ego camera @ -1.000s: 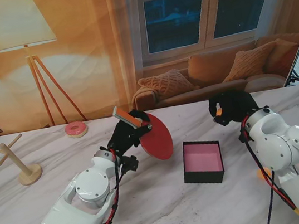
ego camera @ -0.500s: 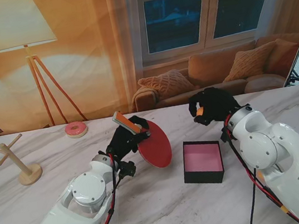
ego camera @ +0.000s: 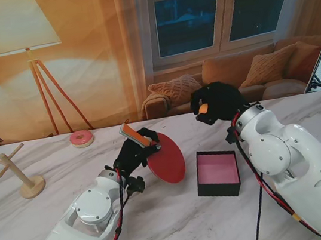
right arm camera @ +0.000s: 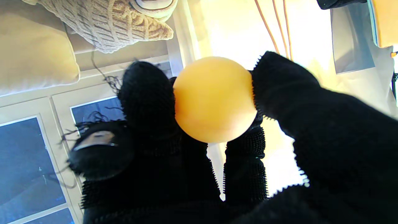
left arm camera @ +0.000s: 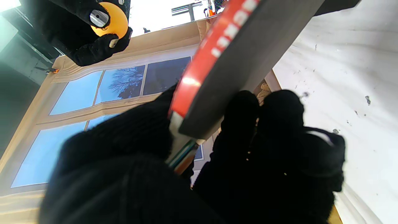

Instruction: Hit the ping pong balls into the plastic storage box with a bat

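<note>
Seen from the stand: left hand (ego camera: 134, 151) wrapped around the handle of a bat (ego camera: 165, 157), red face tilted on edge above the marble table (ego camera: 52, 202); right hand (ego camera: 215, 103) raised to the bat's right, closed on an orange ball (ego camera: 203, 108); pink-lined box (ego camera: 217, 173) sitting on the table between the two arms, just right of the bat and nearer to me than the ball. Farther off to the left, untouched: a wooden rack (ego camera: 20, 172) and a pink doughnut (ego camera: 81, 138). From the left wrist: black gloved fingers (left arm camera: 273, 146) clamped tight on the handle, blade edge (left arm camera: 217, 49) running out ahead, the ball (left arm camera: 109, 22) visible beyond it in the other glove. From the right wrist: ball (right arm camera: 215, 99) pinched between fingertips (right arm camera: 146, 93), none of it hidden, grip looking light. Likely risks: ball released too far from the blade and missed outright; a glancing strike off the tilted face sending it past the box; too hard a hit bouncing it out over the low walls; handle twisting in the glove on impact.
</note>
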`<state>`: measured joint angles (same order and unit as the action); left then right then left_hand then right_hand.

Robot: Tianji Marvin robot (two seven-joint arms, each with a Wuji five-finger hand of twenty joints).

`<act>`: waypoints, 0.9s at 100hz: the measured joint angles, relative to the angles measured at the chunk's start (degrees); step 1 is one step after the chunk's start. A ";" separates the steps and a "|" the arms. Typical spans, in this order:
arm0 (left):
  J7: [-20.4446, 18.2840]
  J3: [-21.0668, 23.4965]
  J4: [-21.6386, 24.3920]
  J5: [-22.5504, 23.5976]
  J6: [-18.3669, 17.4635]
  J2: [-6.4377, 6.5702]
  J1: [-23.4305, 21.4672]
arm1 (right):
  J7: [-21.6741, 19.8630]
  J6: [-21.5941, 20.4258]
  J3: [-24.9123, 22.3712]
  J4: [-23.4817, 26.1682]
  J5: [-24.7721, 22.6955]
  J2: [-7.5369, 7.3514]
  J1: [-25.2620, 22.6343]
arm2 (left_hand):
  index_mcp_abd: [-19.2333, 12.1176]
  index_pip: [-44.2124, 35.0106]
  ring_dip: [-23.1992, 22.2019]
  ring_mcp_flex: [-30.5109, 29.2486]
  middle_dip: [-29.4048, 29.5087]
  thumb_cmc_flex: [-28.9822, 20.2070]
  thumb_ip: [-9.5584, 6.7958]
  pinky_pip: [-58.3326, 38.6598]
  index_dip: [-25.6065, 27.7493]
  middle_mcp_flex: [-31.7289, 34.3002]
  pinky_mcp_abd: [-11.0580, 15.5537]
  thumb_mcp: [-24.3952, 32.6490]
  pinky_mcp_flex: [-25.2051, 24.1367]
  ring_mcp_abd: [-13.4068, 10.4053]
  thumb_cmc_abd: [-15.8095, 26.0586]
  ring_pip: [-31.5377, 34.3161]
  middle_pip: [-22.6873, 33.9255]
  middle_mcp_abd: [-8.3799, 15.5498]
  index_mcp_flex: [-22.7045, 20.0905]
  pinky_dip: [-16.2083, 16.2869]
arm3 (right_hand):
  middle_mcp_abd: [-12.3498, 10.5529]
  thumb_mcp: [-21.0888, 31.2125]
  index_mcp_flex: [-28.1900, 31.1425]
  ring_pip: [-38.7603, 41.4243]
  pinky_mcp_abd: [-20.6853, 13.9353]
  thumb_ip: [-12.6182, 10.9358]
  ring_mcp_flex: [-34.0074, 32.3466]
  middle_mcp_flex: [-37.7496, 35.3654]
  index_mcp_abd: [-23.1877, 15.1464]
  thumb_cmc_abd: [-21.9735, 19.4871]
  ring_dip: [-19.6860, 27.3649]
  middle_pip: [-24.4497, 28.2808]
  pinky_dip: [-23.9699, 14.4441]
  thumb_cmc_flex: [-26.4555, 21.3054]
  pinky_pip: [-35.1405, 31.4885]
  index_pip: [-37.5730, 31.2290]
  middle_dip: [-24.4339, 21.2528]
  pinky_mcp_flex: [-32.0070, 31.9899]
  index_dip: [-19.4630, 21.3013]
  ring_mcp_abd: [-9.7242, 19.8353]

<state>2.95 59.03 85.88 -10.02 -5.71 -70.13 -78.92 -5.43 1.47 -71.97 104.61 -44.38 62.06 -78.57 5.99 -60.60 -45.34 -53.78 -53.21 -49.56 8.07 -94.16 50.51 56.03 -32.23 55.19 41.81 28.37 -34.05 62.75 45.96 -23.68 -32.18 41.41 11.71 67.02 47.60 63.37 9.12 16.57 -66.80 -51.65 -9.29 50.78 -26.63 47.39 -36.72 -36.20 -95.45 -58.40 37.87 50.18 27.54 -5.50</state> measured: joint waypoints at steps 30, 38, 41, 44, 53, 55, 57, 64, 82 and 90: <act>-0.56 -1.55 -1.09 -2.59 -1.51 -0.15 1.81 | -0.04 -0.01 0.64 0.53 1.82 0.03 -0.23 | 0.00 0.00 -0.01 0.00 -0.10 0.07 0.03 0.00 0.26 0.21 0.00 0.55 0.00 0.00 -0.24 0.00 0.00 0.00 -0.41 0.00 | 0.00 -0.57 0.01 -0.05 0.00 0.00 0.00 -0.02 0.10 -1.20 0.00 -0.72 0.00 -0.01 0.00 0.77 0.01 0.00 0.01 0.00; -0.45 -2.13 -1.60 -3.55 -1.83 -0.39 2.63 | -0.21 0.15 0.87 0.96 2.35 0.04 -0.40 | 0.00 0.00 -0.01 0.00 -0.33 0.07 0.03 0.00 0.34 0.21 -0.01 0.55 0.00 0.00 -0.24 0.00 0.00 0.00 -0.41 0.00 | 0.00 -0.57 0.01 -1.11 0.00 0.00 0.00 -0.07 0.30 -1.56 0.00 -1.90 0.02 -0.01 0.02 1.40 0.01 -0.42 0.01 0.00; -0.35 -2.36 -1.82 -3.69 -1.92 -0.51 2.95 | -0.33 0.16 0.91 1.15 2.47 0.05 -0.51 | 0.00 0.00 -0.01 0.00 -0.50 0.07 0.03 0.00 0.36 0.21 -0.01 0.56 0.00 0.00 -0.24 0.00 -0.01 0.00 -0.41 0.00 | 0.00 -0.57 0.00 -1.33 0.00 0.00 0.00 -0.07 0.35 -1.73 0.00 -2.21 0.03 -0.01 0.08 1.44 0.01 -0.69 0.00 0.00; -0.26 -2.57 -2.03 -3.78 -2.01 -0.64 3.25 | -0.52 0.16 0.91 1.37 2.60 0.05 -0.65 | 0.00 0.00 -0.01 0.00 -0.54 0.08 0.03 0.00 0.36 0.21 -0.01 0.56 0.00 0.00 -0.24 0.00 -0.02 0.00 -0.41 0.00 | 0.00 -0.57 -0.07 -1.57 0.01 0.00 0.00 -0.07 0.40 -1.77 0.00 -2.46 0.05 -0.02 0.10 1.47 0.01 -0.79 -0.02 0.00; 0.12 -3.14 -2.59 -4.25 -2.31 -1.03 4.03 | -1.10 0.08 0.88 2.10 3.02 0.05 -1.33 | 0.00 0.00 -0.01 0.00 -0.59 0.08 0.03 0.00 0.52 0.21 -0.01 0.56 0.00 0.00 -0.24 0.00 -0.02 0.00 -0.42 0.00 | -0.15 -0.57 -0.28 -2.21 0.03 -0.29 0.52 -0.08 0.60 -2.95 0.00 -3.49 0.08 0.43 0.21 2.13 -0.17 -1.52 -0.20 0.00; 0.23 -3.26 -2.68 -4.35 -2.41 -1.09 4.17 | -1.24 -0.06 0.82 2.27 3.11 0.05 -1.55 | 0.00 0.00 -0.01 0.00 -0.60 0.08 0.03 0.00 0.60 0.21 0.00 0.56 0.00 0.00 -0.24 0.00 -0.02 0.00 -0.42 0.00 | -0.51 -0.51 -0.28 -2.31 0.03 -0.50 0.56 -0.08 0.63 -3.03 0.00 -3.61 0.11 0.80 0.27 2.30 -0.59 -1.71 -0.40 0.00; 0.35 -3.39 -2.76 -4.44 -2.50 -1.16 4.32 | -1.37 -0.27 0.73 2.45 3.21 0.05 -1.81 | 0.00 0.00 -0.01 0.00 -0.62 0.08 0.03 0.00 0.62 0.21 -0.01 0.56 0.00 0.00 -0.24 0.00 -0.02 0.00 -0.42 0.00 | -1.01 -0.41 -0.28 -2.73 0.03 -0.53 0.58 -0.05 0.63 -3.04 0.00 -3.69 0.15 1.09 0.31 2.33 -0.72 -2.05 -0.53 0.05; 0.66 -3.82 -3.03 -4.87 -2.85 -1.39 4.82 | -1.69 -1.26 0.38 3.14 3.47 0.02 -2.87 | 0.00 0.00 -0.01 0.00 -0.64 0.08 0.03 0.00 0.71 0.21 0.00 0.57 0.00 0.00 -0.24 0.00 -0.02 0.00 -0.42 0.00 | -3.50 -0.32 -1.73 -4.48 0.03 -0.74 1.36 1.56 1.41 -6.31 0.00 -4.07 0.59 3.60 0.85 2.87 -3.36 -3.72 -0.55 0.22; 0.79 -4.43 -3.22 -5.61 -3.41 -1.79 5.44 | -1.79 -2.72 0.52 3.90 3.69 -0.11 -4.43 | 0.00 0.00 -0.02 0.00 -0.66 0.09 0.03 0.00 0.73 0.21 -0.01 0.58 0.00 0.00 -0.24 0.00 -0.03 0.00 -0.42 0.00 | -5.07 -1.48 -4.37 -7.36 -0.04 -1.42 5.64 6.89 3.59 -7.74 0.12 -7.50 1.05 8.91 2.97 11.78 -6.44 -7.89 2.81 0.48; 0.74 -4.45 -3.16 -5.59 -3.46 -1.83 5.42 | -1.90 -2.93 0.98 3.91 3.72 -0.19 -4.45 | 0.00 0.00 -0.02 0.00 -0.69 0.09 0.03 0.00 0.74 0.21 -0.01 0.59 0.00 0.00 -0.24 0.00 -0.03 0.00 -0.42 0.00 | -5.43 -1.47 -5.79 -8.78 -0.12 -5.25 7.66 9.63 4.30 -9.03 0.13 -8.24 1.11 11.64 4.15 17.95 -6.63 -10.35 6.38 0.15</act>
<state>3.69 54.58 82.73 -15.61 -9.17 -71.96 -73.50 -7.32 -1.46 -70.99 108.52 -40.66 61.87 -83.02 5.99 -60.60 -45.36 -53.78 -53.90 -49.47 8.10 -94.16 51.25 56.25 -32.24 55.79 41.81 28.37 -34.30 62.75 45.93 -23.68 -32.60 41.41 6.28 65.55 41.81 54.59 9.01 11.33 -59.14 -42.02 -5.00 41.75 -26.50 39.15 -35.61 -24.56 -91.30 -40.45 31.24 39.83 33.92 -5.35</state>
